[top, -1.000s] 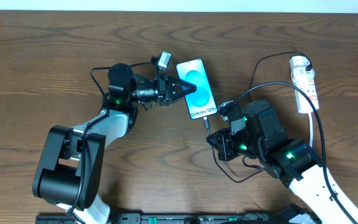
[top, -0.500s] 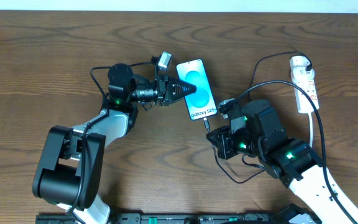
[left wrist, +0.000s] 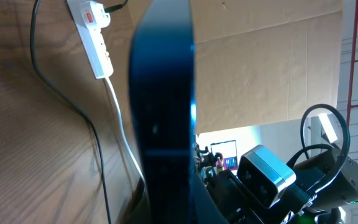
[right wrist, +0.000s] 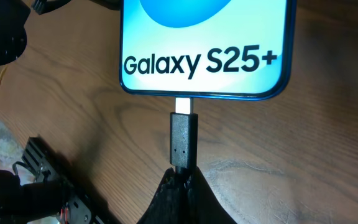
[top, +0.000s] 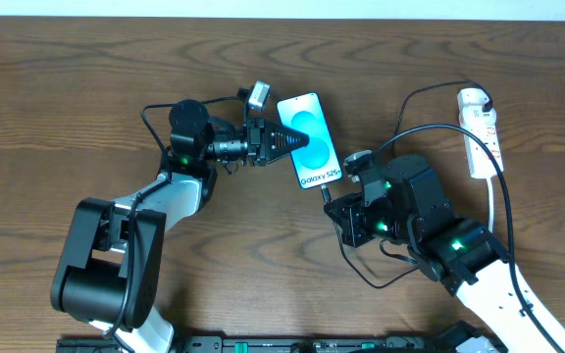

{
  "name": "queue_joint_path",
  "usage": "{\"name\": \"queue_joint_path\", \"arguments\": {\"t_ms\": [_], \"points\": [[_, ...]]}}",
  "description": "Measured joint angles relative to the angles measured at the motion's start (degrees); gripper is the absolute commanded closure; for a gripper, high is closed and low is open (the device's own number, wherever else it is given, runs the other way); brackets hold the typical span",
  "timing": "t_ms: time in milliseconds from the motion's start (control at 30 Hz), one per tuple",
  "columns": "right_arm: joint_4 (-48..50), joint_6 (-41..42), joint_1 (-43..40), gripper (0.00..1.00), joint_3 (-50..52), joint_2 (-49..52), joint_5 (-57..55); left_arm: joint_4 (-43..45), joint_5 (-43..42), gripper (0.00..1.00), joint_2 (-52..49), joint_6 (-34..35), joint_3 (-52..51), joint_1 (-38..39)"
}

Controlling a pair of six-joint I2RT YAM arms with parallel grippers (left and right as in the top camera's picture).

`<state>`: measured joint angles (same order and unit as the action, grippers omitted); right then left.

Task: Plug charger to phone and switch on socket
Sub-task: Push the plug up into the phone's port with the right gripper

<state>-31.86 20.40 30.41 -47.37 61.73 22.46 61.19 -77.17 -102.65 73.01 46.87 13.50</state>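
On a dark wooden counter (top: 67, 88), two robot arms are working together over a Galaxy S25+ phone (top: 314, 157), which is held screen-up in the air above the middle of the counter, a little toward the far edge, with its bottom end angled toward the near right. The left gripper (top: 295, 140) is reaching in from the phone's left long edge, its jaws pinching the phone; in the left wrist view the handset is showing edge-on as a dark blue slab (left wrist: 163, 112) between them. The right gripper (right wrist: 180, 186) is coming at the phone's bottom end from the near side, its jaws pressed together on the back of the charger (right wrist: 183, 140), gripping the black connector housing. The connector's silver tip is lining up with the middle of the phone's bottom edge and meeting it, with a short bare stretch of metal showing between housing and phone; how deep it is sitting cannot be told. The charger's thin black cable is looping across the right side of the counter. The white socket (top: 483, 132) is lying near the far right corner, well apart from the phone, its red switches facing up, their position too small to read, and its white cord (left wrist: 122, 134) is trailing toward the near edge.
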Motion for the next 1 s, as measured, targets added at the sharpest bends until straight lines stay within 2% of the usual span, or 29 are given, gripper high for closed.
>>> {"name": "queue_joint_path", "arguments": {"t_ms": [1000], "points": [[-1.7, 0.7, 0.0, 0.99, 0.0, 0.8, 0.7, 0.0, -2.2, 0.92, 0.0, -1.3, 0.0, 0.3]]}}
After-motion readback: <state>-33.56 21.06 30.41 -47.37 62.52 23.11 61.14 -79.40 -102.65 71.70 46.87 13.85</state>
